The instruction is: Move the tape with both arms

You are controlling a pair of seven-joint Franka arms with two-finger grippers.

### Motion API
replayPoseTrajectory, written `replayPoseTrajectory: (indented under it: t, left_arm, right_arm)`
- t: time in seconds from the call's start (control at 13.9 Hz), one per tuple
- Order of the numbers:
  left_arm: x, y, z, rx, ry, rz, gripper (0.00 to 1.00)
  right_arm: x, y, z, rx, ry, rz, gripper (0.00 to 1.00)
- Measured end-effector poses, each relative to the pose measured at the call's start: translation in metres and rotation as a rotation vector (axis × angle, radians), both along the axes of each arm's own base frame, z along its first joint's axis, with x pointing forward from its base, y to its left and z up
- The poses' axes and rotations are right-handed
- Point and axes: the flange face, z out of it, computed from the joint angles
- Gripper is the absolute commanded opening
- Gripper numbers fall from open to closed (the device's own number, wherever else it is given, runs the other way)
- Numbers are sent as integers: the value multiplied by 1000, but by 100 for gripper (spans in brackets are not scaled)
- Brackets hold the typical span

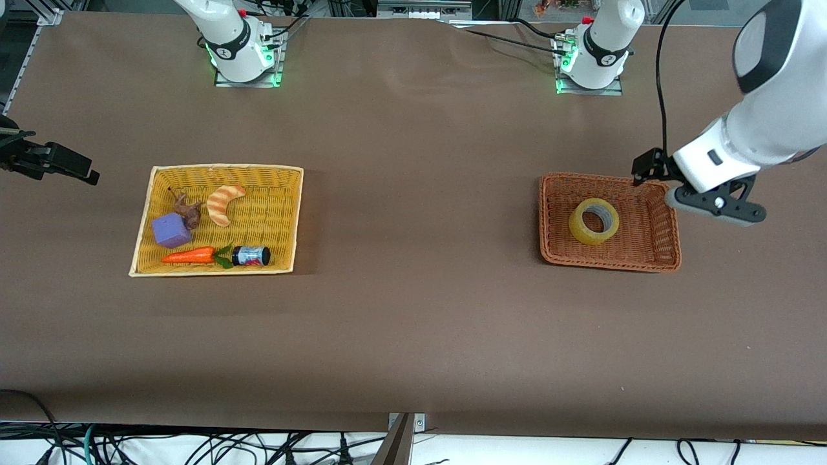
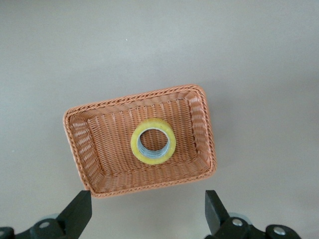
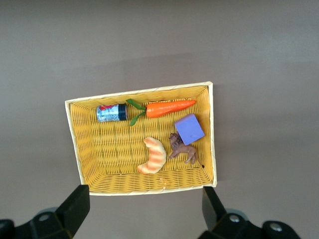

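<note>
Left pincer (image 2: 146,211) spread, empty, above brown basket (image 1: 665,223) w/ tape (image 1: 594,221); right pincer (image 3: 144,209) spread.

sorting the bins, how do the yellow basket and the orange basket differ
The yellow basket holds several items: carrot, croissant, purple block, small can, brown figure. The orange basket holds only the tape. The yellow one sits toward the right arm's end, the orange toward the left's. Both are rectangular wicker.

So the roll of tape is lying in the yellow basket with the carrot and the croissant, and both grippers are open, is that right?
Not quite. The tape lies alone in the orange-brown basket toward the left arm's end of the table, as the front view shows. The rest holds: the left gripper and right gripper are both open.
</note>
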Motion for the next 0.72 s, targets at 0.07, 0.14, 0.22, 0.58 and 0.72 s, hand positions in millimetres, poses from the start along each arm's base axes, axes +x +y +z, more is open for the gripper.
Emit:
replayPoseTrajectory:
  t: [0.07, 0.14, 0.22, 0.58, 0.72]
  left_arm:
    - [-2, -4, 15, 5, -7, 8, 100]
    - [-2, -4, 24, 6, -12, 16, 100]
    - [-2, -1, 28, 7, -16, 26, 100]
    - [-1, 8, 29, 8, -19, 45, 100]
    - [-2, 9, 30, 8, -22, 48, 100]
  right_arm:
    - [0, 0, 0, 0, 0, 0, 100]
    - [0, 0, 0, 0, 0, 0, 100]
    - [0, 0, 0, 0, 0, 0, 100]
    - [0, 0, 0, 0, 0, 0, 100]
    - [0, 0, 0, 0, 0, 1, 100]
